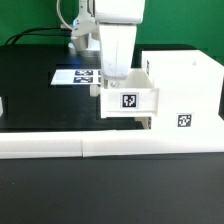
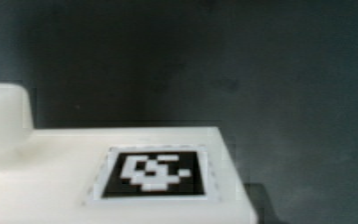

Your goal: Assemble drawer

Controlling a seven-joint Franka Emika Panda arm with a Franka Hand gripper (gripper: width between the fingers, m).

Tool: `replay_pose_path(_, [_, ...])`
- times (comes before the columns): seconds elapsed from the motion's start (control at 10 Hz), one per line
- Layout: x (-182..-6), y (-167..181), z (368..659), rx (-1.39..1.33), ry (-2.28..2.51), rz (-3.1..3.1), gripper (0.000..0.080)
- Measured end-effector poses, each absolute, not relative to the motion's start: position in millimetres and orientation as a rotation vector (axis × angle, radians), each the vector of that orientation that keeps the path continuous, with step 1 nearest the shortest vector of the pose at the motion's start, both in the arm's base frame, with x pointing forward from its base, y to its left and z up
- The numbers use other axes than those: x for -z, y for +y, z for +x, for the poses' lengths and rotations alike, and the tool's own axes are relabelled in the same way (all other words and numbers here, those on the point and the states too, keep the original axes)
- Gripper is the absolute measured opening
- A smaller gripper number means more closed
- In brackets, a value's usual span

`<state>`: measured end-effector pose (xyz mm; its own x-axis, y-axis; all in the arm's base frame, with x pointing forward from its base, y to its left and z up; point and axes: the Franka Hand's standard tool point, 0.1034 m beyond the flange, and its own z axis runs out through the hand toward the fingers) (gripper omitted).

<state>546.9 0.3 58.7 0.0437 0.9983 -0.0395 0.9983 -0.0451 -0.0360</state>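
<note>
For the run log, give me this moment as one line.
gripper: at tray, grip closed | tray: partly in casing front | casing: upright on table | second tray: not seen

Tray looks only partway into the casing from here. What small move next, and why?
Probably a short push toward the exterior view's right. The gripper sits on the tray, which still sticks out of the casing with its tagged front well proud. The jaws are closed.

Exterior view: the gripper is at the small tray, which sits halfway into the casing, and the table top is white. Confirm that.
Wrong on one point: the table top is black, as the exterior view shows. The gripper is at the small tray, halfway into the casing.
</note>
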Motion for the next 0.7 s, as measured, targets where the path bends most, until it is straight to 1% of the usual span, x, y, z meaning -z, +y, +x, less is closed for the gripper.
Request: replay_pose_path(0.7, [-58.0,2.7,547.0,0.067,2.172,2.26,0.0043])
